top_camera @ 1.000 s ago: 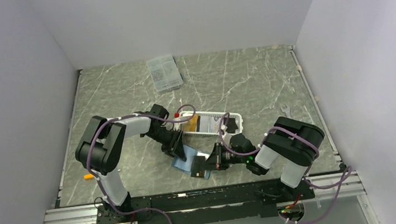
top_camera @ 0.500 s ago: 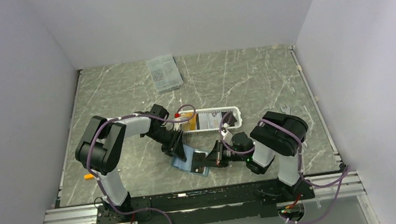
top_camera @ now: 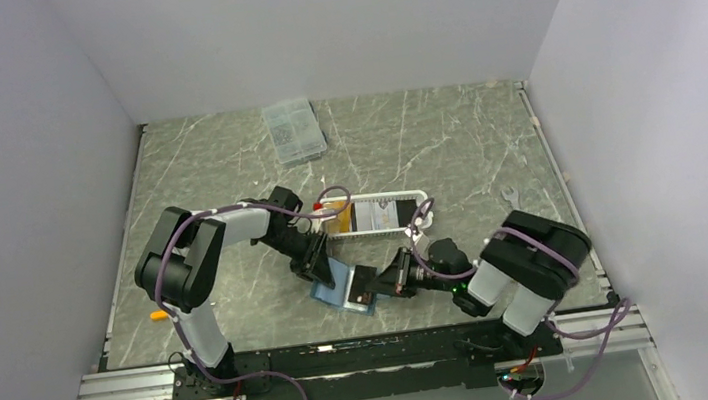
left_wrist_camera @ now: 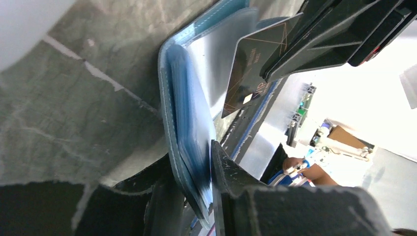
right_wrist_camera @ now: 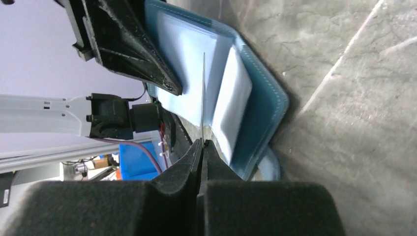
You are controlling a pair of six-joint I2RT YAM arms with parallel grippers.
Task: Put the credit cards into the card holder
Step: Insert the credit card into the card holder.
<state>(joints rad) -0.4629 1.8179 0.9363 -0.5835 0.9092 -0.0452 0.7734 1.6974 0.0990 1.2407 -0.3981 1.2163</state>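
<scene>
Right jaws are clamped on a thin black card, aimed into a teal-blue folding card holder clamped open by left jaws.

Robot lab cell, going by plain pale walls boxing a marbled table and aluminium rail carrying two arms.

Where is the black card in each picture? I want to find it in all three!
Top view: the black card is low in the middle, pinched by the right gripper at the card holder.
Left wrist view: the black card is upper middle, its face with gold lines showing.
Right wrist view: the black card is a thin edge-on line in the middle.
Shared landmark: the blue card holder, in all three.
</scene>
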